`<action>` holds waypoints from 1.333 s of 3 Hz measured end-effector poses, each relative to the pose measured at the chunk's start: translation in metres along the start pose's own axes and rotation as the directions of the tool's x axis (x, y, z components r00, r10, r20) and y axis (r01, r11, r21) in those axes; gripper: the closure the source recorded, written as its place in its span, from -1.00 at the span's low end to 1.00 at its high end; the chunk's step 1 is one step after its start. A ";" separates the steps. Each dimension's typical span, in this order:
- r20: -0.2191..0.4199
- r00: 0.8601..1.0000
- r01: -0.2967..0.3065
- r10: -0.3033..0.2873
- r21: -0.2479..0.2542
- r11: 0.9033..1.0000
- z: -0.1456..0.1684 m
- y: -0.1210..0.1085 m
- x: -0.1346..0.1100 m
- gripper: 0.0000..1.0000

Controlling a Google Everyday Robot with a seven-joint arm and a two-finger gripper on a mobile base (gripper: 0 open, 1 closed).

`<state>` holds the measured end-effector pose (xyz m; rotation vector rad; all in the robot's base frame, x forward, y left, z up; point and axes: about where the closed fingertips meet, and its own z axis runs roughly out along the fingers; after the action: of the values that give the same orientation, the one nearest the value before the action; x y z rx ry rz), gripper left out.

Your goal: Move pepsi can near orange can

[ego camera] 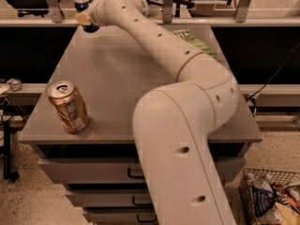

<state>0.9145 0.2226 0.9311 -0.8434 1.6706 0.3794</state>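
Observation:
The pepsi can, dark blue with a silver top, is at the far left corner of the grey table. My gripper is shut around its middle, and a tan finger shows across the can's side. Only the can's top and dark bottom show. The can hangs just above the table. The orange can stands upright at the near left edge of the table, far from the gripper. My arm reaches across the table from the near right.
A green snack bag lies at the far right of the table, partly behind my arm. Drawers sit under the tabletop. A wire basket of items stands on the floor at the right. Chairs and rails stand behind the table.

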 end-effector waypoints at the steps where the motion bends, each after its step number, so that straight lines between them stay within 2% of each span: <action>1: 0.004 1.000 -0.028 0.028 0.038 0.999 -0.058 -0.022 0.002 1.00; 2: 0.006 1.000 -0.028 0.028 0.038 0.999 -0.058 -0.022 0.001 1.00; 3: -0.014 1.000 -0.022 0.023 0.039 0.999 -0.080 -0.020 0.000 1.00; 4: -0.031 0.999 -0.017 0.019 0.066 0.998 -0.124 -0.021 -0.009 1.00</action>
<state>0.8419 0.1307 0.9785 -0.7896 1.7116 0.3235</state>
